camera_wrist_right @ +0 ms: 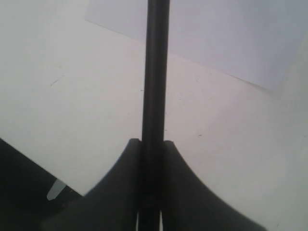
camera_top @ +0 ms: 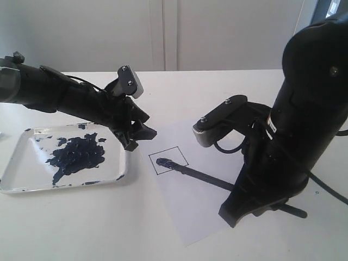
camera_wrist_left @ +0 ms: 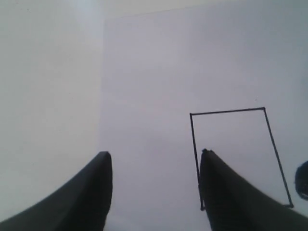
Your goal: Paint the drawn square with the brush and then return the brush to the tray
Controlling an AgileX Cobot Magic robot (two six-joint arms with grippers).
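Tray (camera_top: 30,166) left, paper (camera_top: 190,217) right, both on the table (camera_top: 81,228).
The drawn square (camera_top: 173,154) lies on the paper's tray-side part; the brush (camera_top: 201,175) has its tip inside it.

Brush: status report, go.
Right gripper shut on brush, tip inside drawn square. Left gripper open, empty, at the square's edge. Square mostly unpainted; nothing else in the way.

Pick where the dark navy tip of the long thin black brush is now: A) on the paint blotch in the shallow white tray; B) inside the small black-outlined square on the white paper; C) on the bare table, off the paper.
B: in the exterior view the tip of the brush lies within the drawn square, well clear of the white tray.
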